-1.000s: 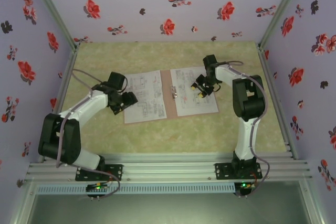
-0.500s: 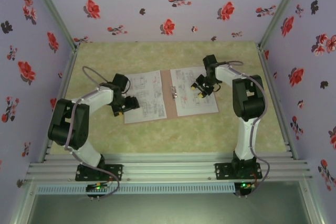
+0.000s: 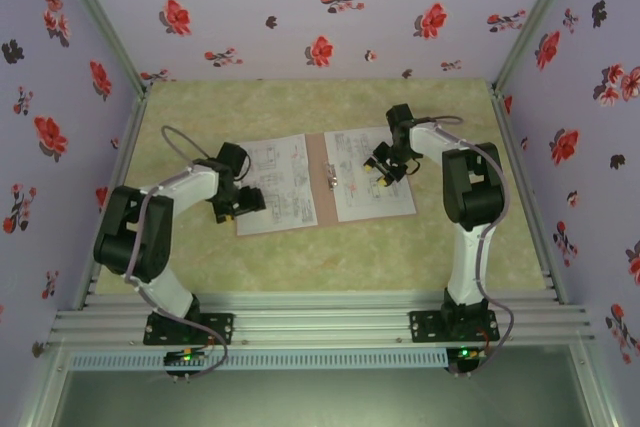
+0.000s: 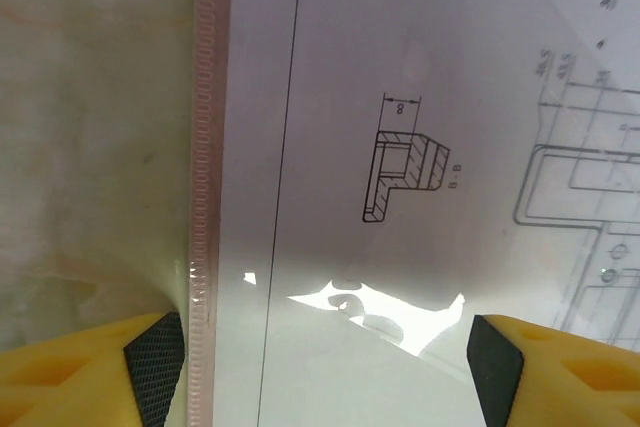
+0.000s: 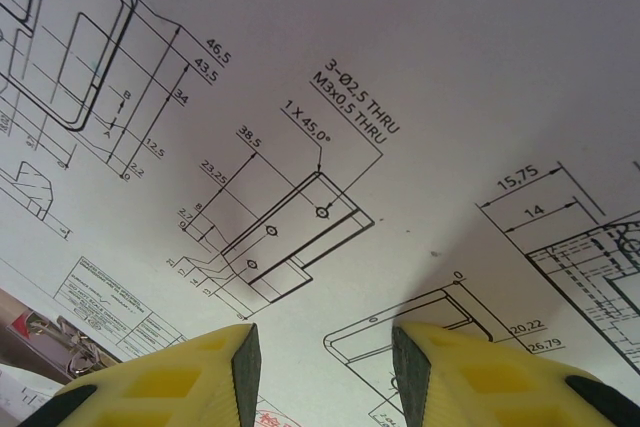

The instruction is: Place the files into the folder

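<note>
Inventory, by size.

1. Table (image 3: 300, 112), one: a mottled green-beige top between flowered walls.
2. Folder (image 3: 322, 182), one: it lay open and flat at mid-table, and its pinkish-brown card showed as a strip between the sheets. My left wrist view added its ribbed pink left edge (image 4: 205, 147) against the bare table (image 4: 90, 147), a detail too fine for the top view.
3. Files, two sheets counted: the left sheet (image 3: 285, 182) and the right sheet (image 3: 360, 192) each lay on one half of the folder. My wrist views made the print legible. The left one gave a small hatched section drawing (image 4: 405, 172), and the right one gave a dimensioned bracket with a "THRU" note (image 5: 290, 232).
4. Pincers, two. My left pincer (image 3: 240, 202) stood at the left sheet's outer edge. Its jaws were spread wide across the folder edge and held nothing (image 4: 325, 367). My right pincer (image 3: 385, 169) stood over the right sheet with its jaws partly parted and nothing between them (image 5: 322, 372). I could not tell whether either touched the paper.
5. Metal clip (image 3: 331, 180), one: it sat at the spine and appeared at the lower left in my right wrist view (image 5: 60, 332).
</note>
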Motion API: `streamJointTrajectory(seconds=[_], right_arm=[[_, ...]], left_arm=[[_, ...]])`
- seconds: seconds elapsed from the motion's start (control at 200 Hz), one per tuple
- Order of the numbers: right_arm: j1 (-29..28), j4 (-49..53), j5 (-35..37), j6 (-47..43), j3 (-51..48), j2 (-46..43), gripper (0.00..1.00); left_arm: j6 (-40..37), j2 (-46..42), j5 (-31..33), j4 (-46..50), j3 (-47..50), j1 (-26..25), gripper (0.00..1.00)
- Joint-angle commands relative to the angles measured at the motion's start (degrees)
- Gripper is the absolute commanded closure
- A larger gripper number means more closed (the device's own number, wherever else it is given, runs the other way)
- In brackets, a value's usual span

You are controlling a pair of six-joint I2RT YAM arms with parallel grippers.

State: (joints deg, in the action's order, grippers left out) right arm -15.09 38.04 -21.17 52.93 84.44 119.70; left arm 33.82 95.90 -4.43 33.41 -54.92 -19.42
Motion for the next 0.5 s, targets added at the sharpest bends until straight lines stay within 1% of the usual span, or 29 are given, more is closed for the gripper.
streamJointTrajectory(seconds=[0.0, 0.11, 0.265, 0.495], right_arm=[[-1.71, 3.52, 0.69, -0.28, -1.88, 5.21, 0.57], [-1.85, 3.5, 0.6, -0.32, -2.0, 5.2, 0.57], [-1.87, 3.52, 0.43, -0.28, -2.07, 5.45, 0.57], [-1.79, 3.88, 0.61, -0.54, -2.13, 5.7, 0.57]], left_arm=[[-0.78, 1.83, -1.25, -0.76, 0.38, -0.53, 0.22], [-0.85, 1.64, -2.96, -2.39, 0.42, -0.71, 0.23], [-1.7, -0.61, -3.56, -3.95, -0.14, -1.23, 0.26], [-1.47, -6.15, -3.09, -2.06, -1.98, -1.37, 0.27]])
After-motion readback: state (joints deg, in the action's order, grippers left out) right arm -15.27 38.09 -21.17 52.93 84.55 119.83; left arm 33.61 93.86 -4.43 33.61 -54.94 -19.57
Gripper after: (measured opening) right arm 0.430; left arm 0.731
